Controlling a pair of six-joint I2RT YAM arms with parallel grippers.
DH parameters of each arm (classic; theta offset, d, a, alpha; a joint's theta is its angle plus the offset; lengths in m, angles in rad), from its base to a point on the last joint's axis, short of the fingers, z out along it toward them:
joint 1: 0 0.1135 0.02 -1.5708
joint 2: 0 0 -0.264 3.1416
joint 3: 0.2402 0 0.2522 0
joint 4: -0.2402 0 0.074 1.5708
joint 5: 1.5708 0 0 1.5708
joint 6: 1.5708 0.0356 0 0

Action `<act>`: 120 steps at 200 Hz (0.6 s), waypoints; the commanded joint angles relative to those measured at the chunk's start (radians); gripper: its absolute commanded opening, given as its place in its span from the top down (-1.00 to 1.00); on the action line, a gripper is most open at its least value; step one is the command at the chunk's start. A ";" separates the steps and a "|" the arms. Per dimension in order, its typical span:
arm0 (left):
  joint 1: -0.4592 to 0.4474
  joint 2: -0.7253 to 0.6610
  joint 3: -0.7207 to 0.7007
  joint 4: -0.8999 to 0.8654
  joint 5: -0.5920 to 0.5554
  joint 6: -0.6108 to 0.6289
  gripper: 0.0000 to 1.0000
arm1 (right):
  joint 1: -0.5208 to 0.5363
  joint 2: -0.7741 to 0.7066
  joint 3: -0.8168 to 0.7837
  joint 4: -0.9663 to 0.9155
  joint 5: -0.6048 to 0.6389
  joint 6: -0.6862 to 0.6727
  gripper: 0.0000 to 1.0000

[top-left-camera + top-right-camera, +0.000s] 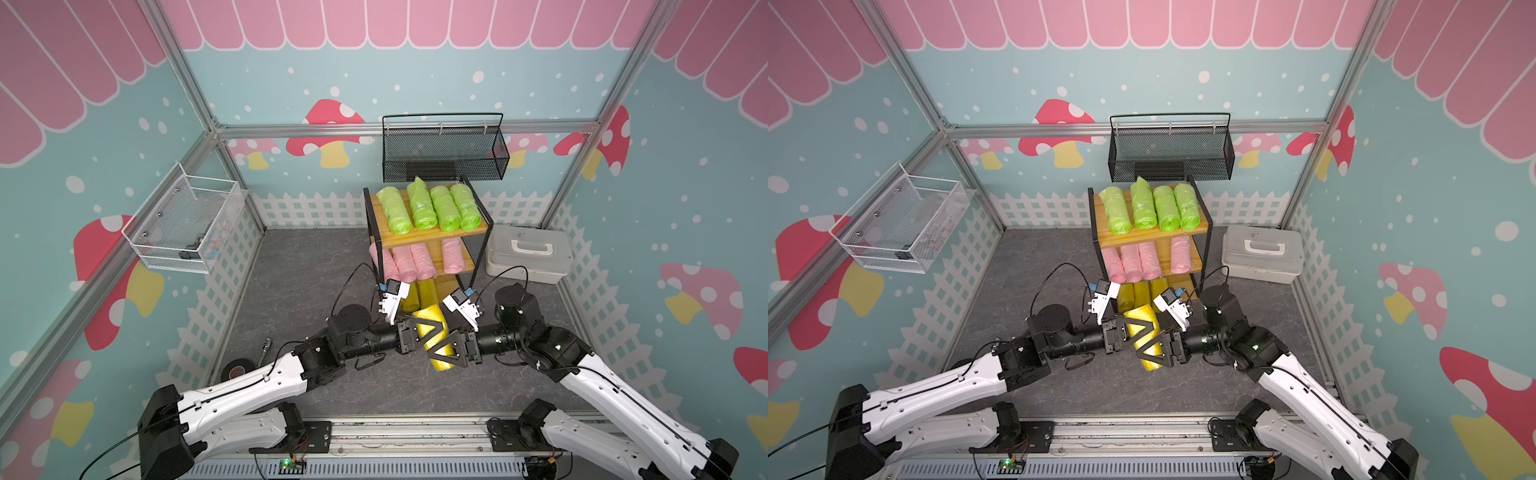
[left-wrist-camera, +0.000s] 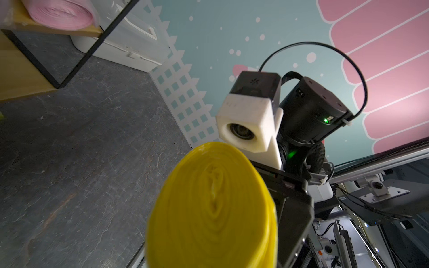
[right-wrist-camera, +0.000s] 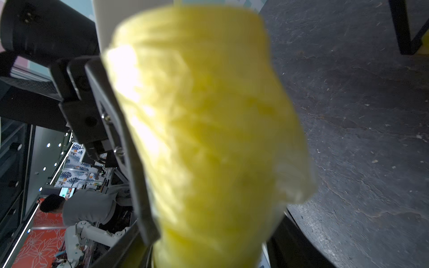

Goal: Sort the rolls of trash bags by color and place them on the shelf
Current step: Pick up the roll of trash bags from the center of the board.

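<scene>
Left gripper [image 1: 433,332] was closed on the yellow roll [image 1: 442,363], held in the air just before the shelf [image 1: 440,238]. Right gripper [image 1: 437,355] straddled it too, grip unclear. 4 green rolls [image 1: 424,208] filled the top tier and 4 pink rolls [image 1: 409,262] the middle. Seemingly 3 shelved yellows [image 1: 1142,293] lay on the bottom, so only this 1 looked left to place.

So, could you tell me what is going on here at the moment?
Both arms meet in front of the shelf over one yellow roll, held off the floor. The left gripper is clamped across its far half; the right gripper straddles the near half, though how tightly is unclear. Four green rolls lie on the top board, four pink rolls on the middle, and more yellow rolls on the bottom.
</scene>
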 commanded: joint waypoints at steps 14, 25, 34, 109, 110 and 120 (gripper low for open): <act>0.002 -0.023 -0.059 0.077 -0.121 -0.105 1.00 | 0.005 -0.072 -0.061 -0.016 0.140 0.058 -0.43; 0.003 -0.026 -0.087 0.115 -0.155 -0.149 1.00 | 0.004 -0.100 -0.080 -0.002 0.177 0.082 -0.44; 0.004 -0.029 -0.115 0.154 -0.184 -0.188 1.00 | 0.006 -0.121 -0.093 0.012 0.202 0.105 -0.45; 0.004 -0.034 -0.256 0.414 -0.283 -0.347 1.00 | 0.006 -0.233 -0.254 0.236 0.309 0.310 -0.48; 0.005 -0.035 -0.257 0.414 -0.283 -0.346 1.00 | 0.006 -0.231 -0.254 0.237 0.308 0.311 -0.48; 0.005 -0.039 -0.257 0.412 -0.282 -0.345 1.00 | 0.006 -0.221 -0.256 0.249 0.300 0.314 -0.48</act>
